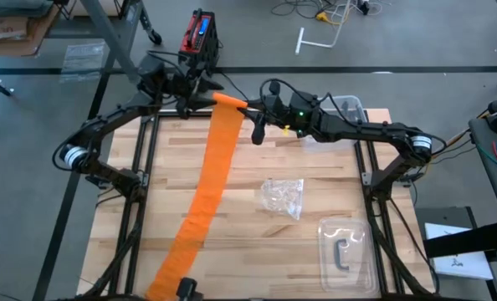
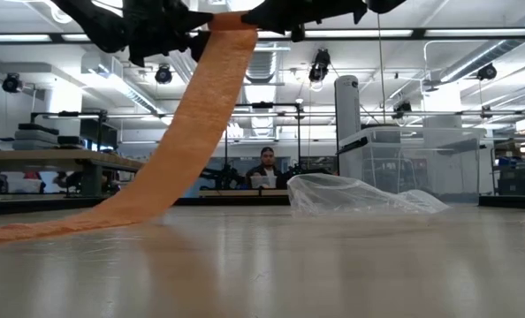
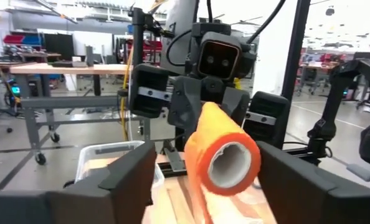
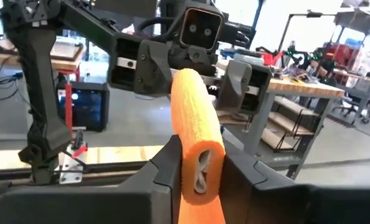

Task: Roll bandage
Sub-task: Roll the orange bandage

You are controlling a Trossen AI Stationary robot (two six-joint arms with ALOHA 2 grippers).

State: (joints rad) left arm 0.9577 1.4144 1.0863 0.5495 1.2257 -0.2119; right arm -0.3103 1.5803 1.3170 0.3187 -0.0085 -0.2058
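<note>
Two arms meet above the far edge of your wooden table (image 1: 257, 242), facing each other with the bandage (image 1: 215, 171) between them. Its orange strip runs from the raised roll down to the tabletop and on toward the near edge. Your left gripper (image 3: 207, 171) has its fingers spread wide on either side of the roll end, with clear gaps showing, so it is not pinching anything. Your right gripper (image 4: 200, 165) is closed on the other end, squeezing the orange fabric flat between its fingers. You also have a crumpled clear wrapper (image 1: 284, 197) lying beside the strip and a clear tray (image 1: 349, 251) near the right corner.
</note>
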